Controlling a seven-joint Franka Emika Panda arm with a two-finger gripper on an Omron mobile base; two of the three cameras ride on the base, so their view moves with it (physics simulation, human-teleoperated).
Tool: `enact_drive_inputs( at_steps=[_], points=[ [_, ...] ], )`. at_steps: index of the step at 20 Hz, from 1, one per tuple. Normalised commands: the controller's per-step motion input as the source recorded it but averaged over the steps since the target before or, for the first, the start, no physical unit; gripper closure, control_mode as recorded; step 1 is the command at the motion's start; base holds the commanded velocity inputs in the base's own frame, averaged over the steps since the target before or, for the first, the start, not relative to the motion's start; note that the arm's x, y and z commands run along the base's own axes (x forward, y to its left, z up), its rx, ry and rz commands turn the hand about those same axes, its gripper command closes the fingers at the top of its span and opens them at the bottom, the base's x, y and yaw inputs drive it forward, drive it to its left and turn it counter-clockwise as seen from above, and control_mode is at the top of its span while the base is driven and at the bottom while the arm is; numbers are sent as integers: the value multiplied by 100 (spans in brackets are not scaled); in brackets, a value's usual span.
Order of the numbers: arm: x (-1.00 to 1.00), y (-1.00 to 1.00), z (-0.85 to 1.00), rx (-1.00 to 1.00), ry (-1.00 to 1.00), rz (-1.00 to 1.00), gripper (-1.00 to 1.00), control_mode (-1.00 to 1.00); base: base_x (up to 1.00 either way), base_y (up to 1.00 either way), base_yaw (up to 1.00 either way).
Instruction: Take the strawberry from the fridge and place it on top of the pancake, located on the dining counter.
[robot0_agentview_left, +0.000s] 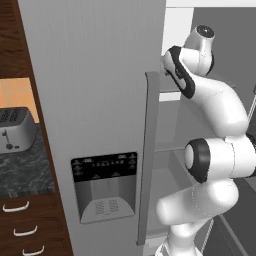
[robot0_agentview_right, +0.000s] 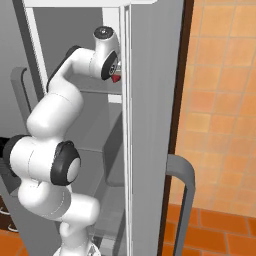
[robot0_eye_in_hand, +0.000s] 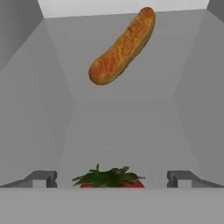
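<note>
Inside the fridge, the gripper is spread wide, with the strawberry seen between its fingertips; an orange-brown roll is seen farther back.

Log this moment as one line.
phase: reaching into fridge | gripper: open, straddling strawberry | not yet grasped | bread roll behind

Glossy white rounded arm with black joint bands.
</note>
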Motion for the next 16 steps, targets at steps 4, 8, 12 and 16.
enact_drive_inputs(
  at_steps=[4, 8, 12, 16],
  points=[
    [4, 0, -14, 0, 8, 0, -100, -100, 0, 0, 0],
    [-6, 0, -7, 0, 3, 0, -100, -100, 0, 0, 0],
    [9, 0, -23, 0, 1, 0, -100, -100, 0, 0, 0],
    [1, 14, -51, 0, 0, 0, 100, -100, 0, 0, 0]
  ],
)
